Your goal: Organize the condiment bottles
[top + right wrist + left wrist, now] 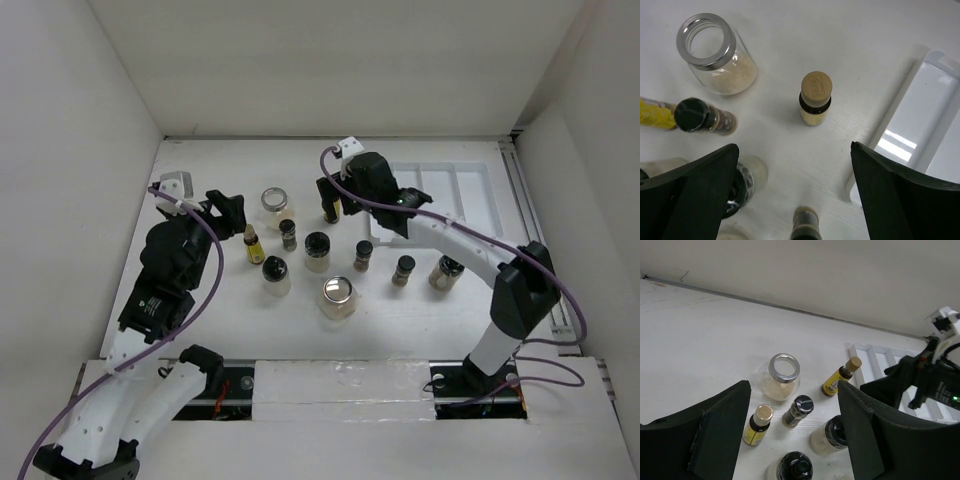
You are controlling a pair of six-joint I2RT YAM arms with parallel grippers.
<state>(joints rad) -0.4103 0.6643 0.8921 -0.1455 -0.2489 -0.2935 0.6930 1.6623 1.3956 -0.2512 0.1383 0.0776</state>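
Left claw (794, 386) and right claw (794, 150) both reach forward, jaws spread wide, gripping nothing

**Bright, even overhead light with soft shadows and patches of glare**

The white table (400, 335) is lit brightly and evenly from above, and the bottles cast only short, faint shadows. The lid of a silver-lidded jar (338, 291) toward the table's near edge flashes a highlight. In the right wrist view, the white tray (925, 110) burns out to glare. In the left wrist view, which is greyer, the black fingers (705, 440) are underexposed, soft-edged and featureless.

Nothing legible; the cork stamp on the yellow-oil bottle (815, 100) is blurred
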